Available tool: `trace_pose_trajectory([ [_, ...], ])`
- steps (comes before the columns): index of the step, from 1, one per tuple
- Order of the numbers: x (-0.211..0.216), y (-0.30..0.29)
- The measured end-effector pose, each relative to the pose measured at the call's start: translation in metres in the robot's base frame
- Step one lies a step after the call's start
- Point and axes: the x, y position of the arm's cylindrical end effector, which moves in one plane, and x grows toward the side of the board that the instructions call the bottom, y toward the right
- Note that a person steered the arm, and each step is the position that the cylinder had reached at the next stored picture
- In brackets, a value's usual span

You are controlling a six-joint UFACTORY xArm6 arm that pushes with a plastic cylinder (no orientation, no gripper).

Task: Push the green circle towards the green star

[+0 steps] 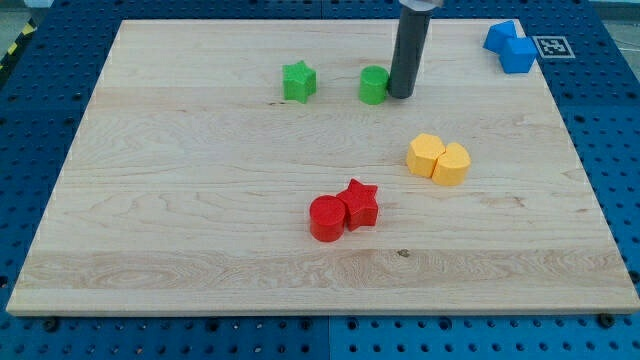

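Note:
The green circle (374,86) lies on the wooden board (200,220) near the view's top, just right of centre. The green star (298,82) lies to its left with a small gap of board between them. My dark rod comes down from the view's top, and my tip (401,96) rests on the board against the right side of the green circle.
A red circle (326,218) and a red star (359,204) touch each other below centre. Two yellow blocks (438,160) sit together at the right. Two blue blocks (510,46) sit at the top right corner, beside a printed marker (553,46).

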Motion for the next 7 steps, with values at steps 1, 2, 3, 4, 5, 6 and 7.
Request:
trace_pose_trajectory([
  [1, 0.000, -0.019],
  [2, 0.000, -0.046],
  [3, -0.002, -0.073],
  [4, -0.002, -0.093],
  [5, -0.001, -0.089],
  [6, 0.006, -0.063],
  [7, -0.032, -0.028],
])
